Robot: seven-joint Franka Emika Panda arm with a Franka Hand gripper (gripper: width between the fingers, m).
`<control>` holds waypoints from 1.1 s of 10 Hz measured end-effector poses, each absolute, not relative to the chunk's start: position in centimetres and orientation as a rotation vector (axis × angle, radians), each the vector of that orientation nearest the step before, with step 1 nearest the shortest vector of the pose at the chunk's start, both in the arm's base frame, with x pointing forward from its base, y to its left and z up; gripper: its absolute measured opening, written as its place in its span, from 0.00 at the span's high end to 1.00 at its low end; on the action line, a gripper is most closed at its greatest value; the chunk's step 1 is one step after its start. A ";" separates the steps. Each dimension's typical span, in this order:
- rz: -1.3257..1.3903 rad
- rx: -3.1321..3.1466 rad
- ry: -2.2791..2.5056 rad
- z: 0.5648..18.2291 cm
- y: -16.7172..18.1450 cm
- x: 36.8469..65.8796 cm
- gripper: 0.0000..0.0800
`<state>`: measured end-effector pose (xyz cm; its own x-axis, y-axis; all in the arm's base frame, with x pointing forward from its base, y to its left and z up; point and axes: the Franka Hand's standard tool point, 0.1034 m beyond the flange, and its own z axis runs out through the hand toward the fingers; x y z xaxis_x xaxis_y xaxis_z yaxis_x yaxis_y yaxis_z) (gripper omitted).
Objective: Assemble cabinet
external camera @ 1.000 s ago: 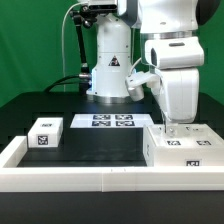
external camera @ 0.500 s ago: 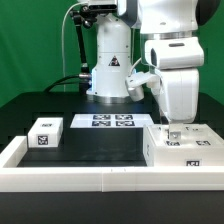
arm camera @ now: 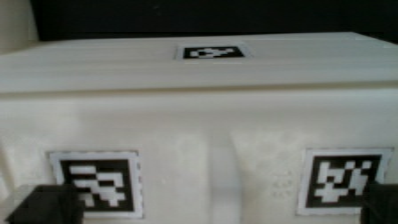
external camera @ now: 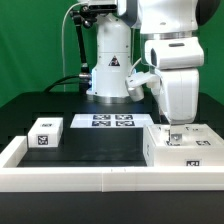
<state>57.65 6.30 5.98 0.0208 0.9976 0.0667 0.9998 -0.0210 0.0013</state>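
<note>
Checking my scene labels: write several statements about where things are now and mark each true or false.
1. The cabinet sits at the exterior view's right, under the gripper. True.
2. The small white block rests on top of the cabinet. False: it sits on the table at the exterior view's left, apart from the cabinet.
3. The marker board lies flat on the table. True.
4. The gripper holds the small white block. False: its fingers are apart, over the cabinet.
</note>
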 end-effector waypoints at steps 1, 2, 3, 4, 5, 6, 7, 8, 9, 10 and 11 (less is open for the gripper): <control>-0.075 -2.233 -2.153 6.7 6.3 57.2 0.00; -0.068 -2.268 -2.128 7.6 6.3 56.4 0.00; -0.058 -2.321 -2.084 8.7 6.3 55.6 0.00; -0.058 -2.362 -2.054 9.7 6.3 54.7 0.00; -0.058 -2.381 -2.041 10.0 6.3 53.8 0.00; -0.056 -2.383 -2.034 9.7 6.3 53.9 0.00; -0.054 -2.397 -2.015 9.6 6.2 53.9 0.00; -0.053 -2.404 -2.004 9.5 6.2 53.8 0.00; -0.052 -2.439 -1.959 9.5 6.3 53.8 0.00; -0.051 -2.509 -1.865 9.5 6.3 53.8 0.00; -0.086 -2.602 -1.732 9.4 6.3 53.9 0.00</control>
<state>53.89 6.28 9.40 0.3847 0.9214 0.0541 0.9223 -0.3861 0.0182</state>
